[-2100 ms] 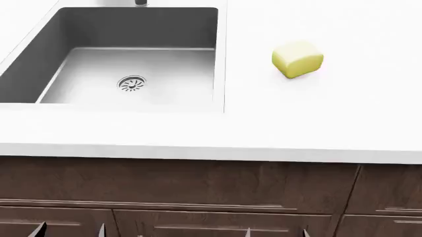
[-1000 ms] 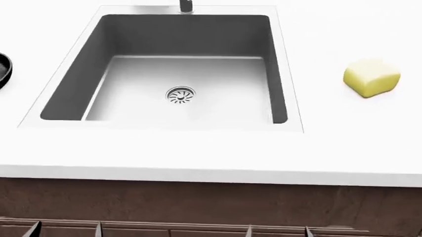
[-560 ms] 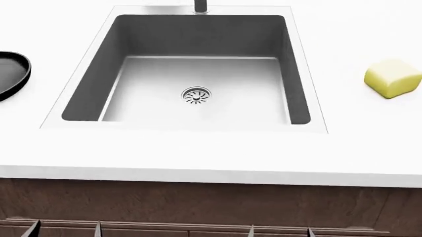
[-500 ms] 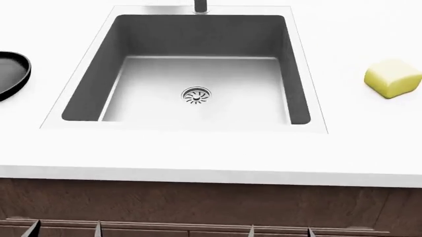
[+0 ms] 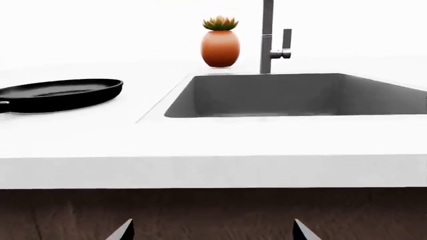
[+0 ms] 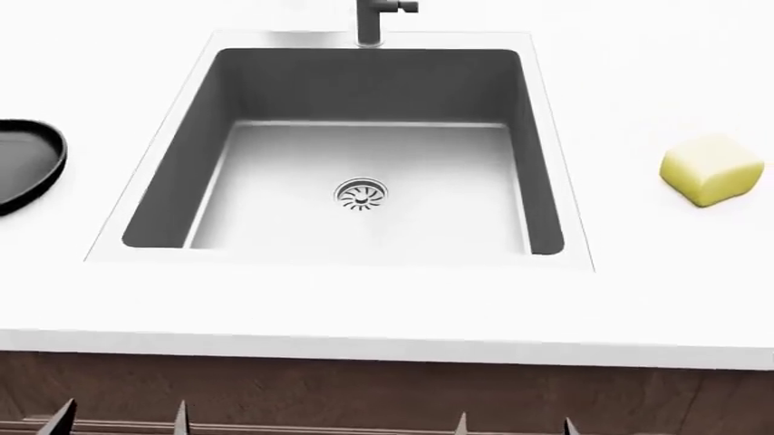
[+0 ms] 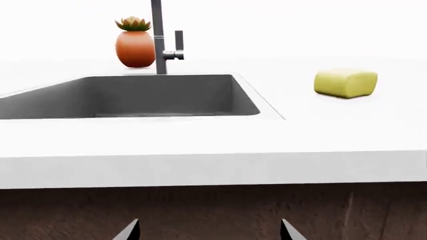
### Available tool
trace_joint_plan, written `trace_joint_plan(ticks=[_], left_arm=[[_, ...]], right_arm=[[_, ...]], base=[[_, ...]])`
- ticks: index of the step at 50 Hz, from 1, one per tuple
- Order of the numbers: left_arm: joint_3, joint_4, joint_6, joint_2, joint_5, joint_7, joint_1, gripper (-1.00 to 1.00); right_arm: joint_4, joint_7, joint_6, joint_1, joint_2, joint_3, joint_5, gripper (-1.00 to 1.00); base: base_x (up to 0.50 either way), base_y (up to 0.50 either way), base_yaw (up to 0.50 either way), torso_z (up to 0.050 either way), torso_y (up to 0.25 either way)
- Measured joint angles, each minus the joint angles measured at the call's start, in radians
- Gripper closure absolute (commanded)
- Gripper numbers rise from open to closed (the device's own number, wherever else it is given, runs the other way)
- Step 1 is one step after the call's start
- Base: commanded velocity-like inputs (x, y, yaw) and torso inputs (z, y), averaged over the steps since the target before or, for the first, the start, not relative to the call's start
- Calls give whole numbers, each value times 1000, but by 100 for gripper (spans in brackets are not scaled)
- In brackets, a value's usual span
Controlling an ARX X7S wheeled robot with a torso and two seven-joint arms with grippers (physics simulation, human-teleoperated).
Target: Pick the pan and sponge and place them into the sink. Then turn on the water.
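Pan, sponge not yet in sink; both arms low at counter front

Pan [image 6: 27,165] sits on the counter [image 6: 387,308] near its left edge, well apart from the sink [image 6: 550,163]; sponge [image 6: 711,169] lies toward the right edge, also outside the basin. Sink holds nothing but its drain [image 6: 362,194]. Faucet [image 5: 268,37] at the back rim shows no water, lever [image 5: 286,39] apparently untouched, so judged: no step done, both picks and the tap left. Left gripper [image 5: 212,231] and right gripper [image 7: 209,230] hang below the counter's front edge w/ fingertips spread, holding nothing. Orange potted plant [image 5: 220,44] stands beside the faucet. No brands or writing legible.
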Motion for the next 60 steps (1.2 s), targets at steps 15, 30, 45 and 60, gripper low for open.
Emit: trace_joint_plan(ticks=[15, 30, 45, 60], left_arm=[[1, 9, 21, -14, -14, -11, 9, -100], [-84, 14, -21, 69, 42, 57, -3, -100], [-108, 293, -322, 60, 3, 65, -28, -100], [-217, 675, -929, -14, -132, 51, -250, -100]], right_arm=[[0, 12, -2, 1, 10, -12, 9, -100], [0, -70, 11, -3, -60, 69, -51, -100], [-306, -45, 259, 9, -39, 118, -28, -100], [-651, -36, 772, 242, 63, 243, 96, -100]], base=[[0, 0, 0, 23, 0], [0, 0, 0, 0, 0], [0, 0, 0, 0, 0], [0, 0, 0, 0, 0]])
